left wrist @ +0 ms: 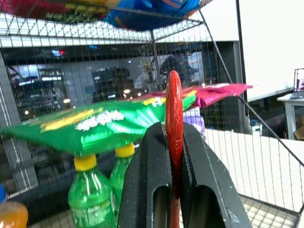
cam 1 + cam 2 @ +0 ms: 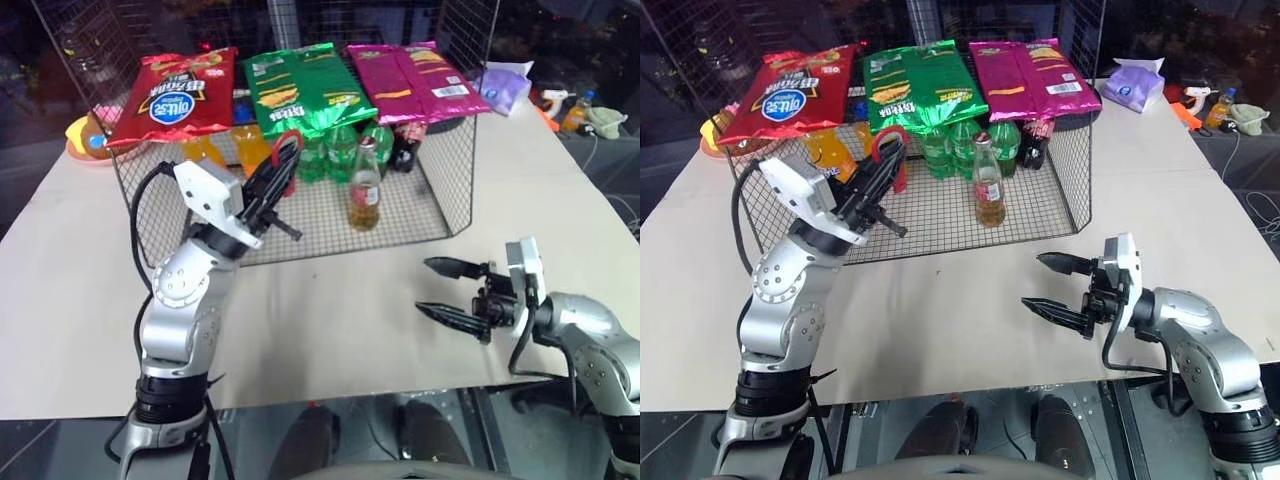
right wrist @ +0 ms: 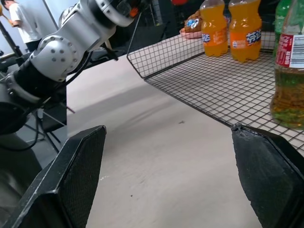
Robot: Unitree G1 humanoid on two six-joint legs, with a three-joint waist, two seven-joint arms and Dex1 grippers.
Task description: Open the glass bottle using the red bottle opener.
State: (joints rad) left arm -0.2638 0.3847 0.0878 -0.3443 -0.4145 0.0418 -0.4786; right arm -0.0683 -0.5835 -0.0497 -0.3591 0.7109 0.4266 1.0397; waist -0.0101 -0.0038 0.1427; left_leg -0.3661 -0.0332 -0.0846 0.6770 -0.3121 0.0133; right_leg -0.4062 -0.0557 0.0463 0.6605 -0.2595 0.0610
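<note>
Beige table surface (image 2: 330,330) is carrying a wire mesh rack (image 2: 440,190), with snack bags lying across its top and soda bottles standing at the back. Inside the rack, toward its front, the glass bottle (image 2: 365,190) is standing upright on the mesh floor, its red cap seemingly in place, though the cap is too small to be sure.

Raised at the rack's left front, the left gripper (image 2: 272,185) is clamping the red bottle opener (image 2: 287,160) edge-on between its closed fingers, the ring head sticking up past the fingertips. In the left wrist view the opener's thin red edge (image 1: 174,123) is rising straight out of the pinch, with green bottles (image 1: 90,199) beyond it. The right gripper (image 2: 445,290) is hanging over the bare table in front of the rack, its fingers spread wide and holding nothing, pointing across toward the other arm.

By the look of it, the opener is in hand and the uncapping is not yet begun. The bottle is standing to the right of the opener and apart from it, and behind the open right gripper. Next, the right gripper is probably needing to close on the opener's handle and take it over from the left, which is then opening.
</note>
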